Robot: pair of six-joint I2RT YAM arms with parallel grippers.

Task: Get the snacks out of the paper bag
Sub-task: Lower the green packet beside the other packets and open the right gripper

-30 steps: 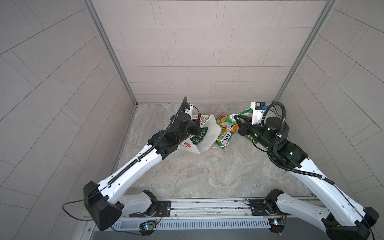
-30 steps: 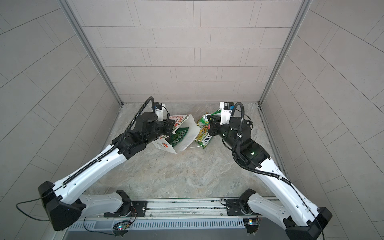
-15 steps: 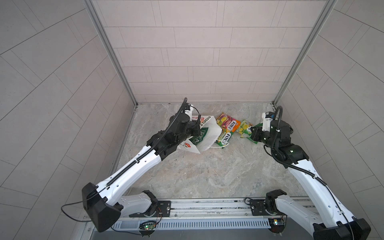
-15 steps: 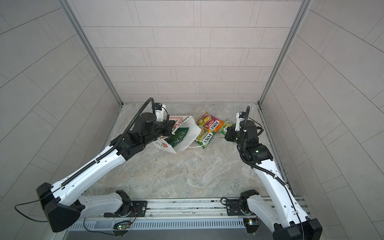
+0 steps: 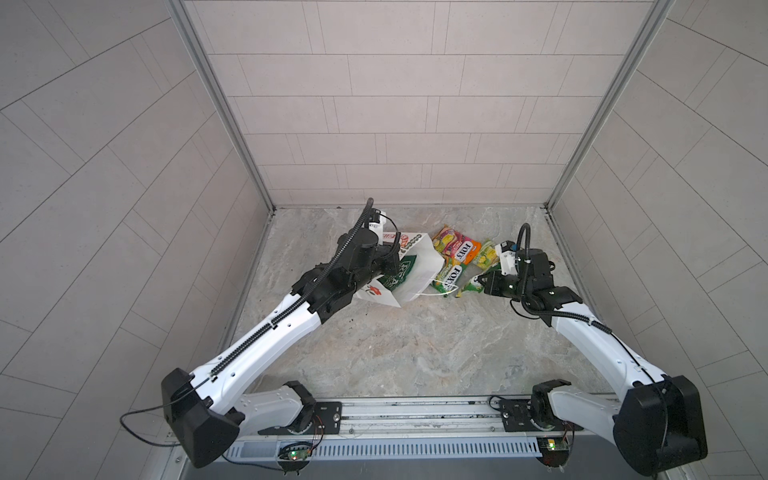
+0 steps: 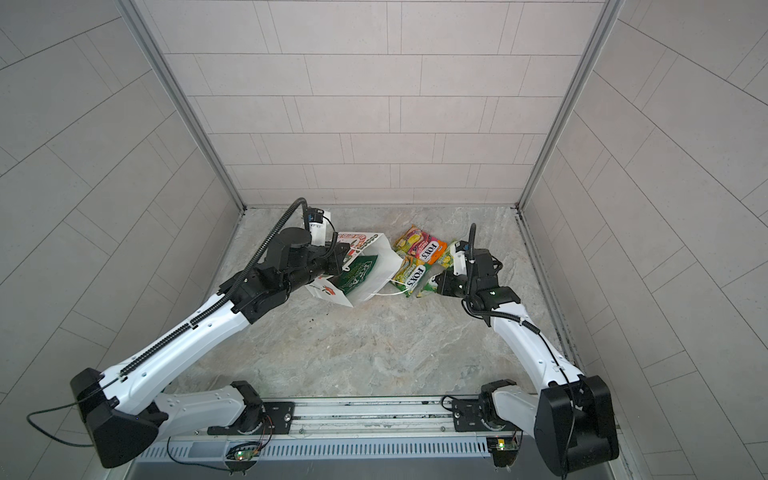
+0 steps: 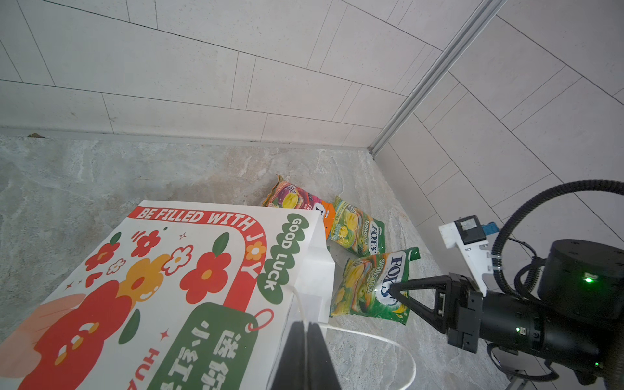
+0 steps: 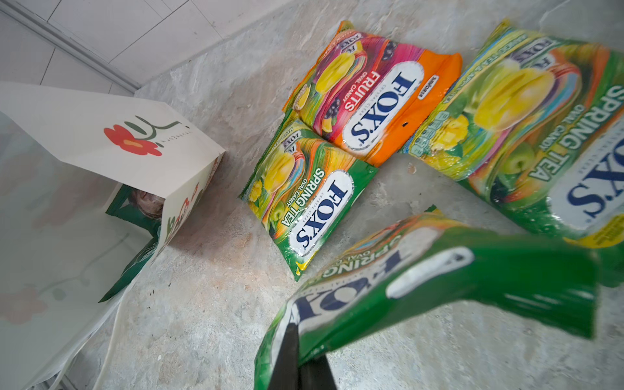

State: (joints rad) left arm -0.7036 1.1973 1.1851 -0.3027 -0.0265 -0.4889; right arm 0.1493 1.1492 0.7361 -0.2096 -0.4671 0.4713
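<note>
A: Pale tiled walls on three sides and a marbled grey floor (image 5: pixel 415 353). Where does everything lie on it?

B: The paper bag (image 5: pixel 419 270) lies on its side near the back, with its mouth turned toward the right arm. The left gripper (image 7: pixel 305 331) is pinched shut on the bag's upper rim, right where the string handle comes out, and holds the mouth lifted.

A: And the snacks?

B: Three pouches lie on the floor just outside the mouth. They are the orange-pink pouch (image 8: pixel 381 101), a green pouch (image 8: pixel 304 202) touching it, and a second green pouch (image 8: pixel 526 128) beside them. The right gripper (image 8: pixel 297 337) is closed on the edge of a fourth, the held green pouch (image 8: pixel 439 280), which is tilted up at the gripped end.

A: So what's left inside?

B: The dark green crisp bag (image 5: pixel 398 272). Its lettered face shows through the lifted mouth in both top views. Its long axis appears to run along the paper bag's length, out toward the opening.

A: Then the right arm is the nearer one?

B: I'd judge so, since the opening faces it. The left arm sits behind the bag and is busy with the rim. But the right jaws are full, so the pouch needs setting down clear of the mouth first. After that it's a reach straight in along that axis.
</note>
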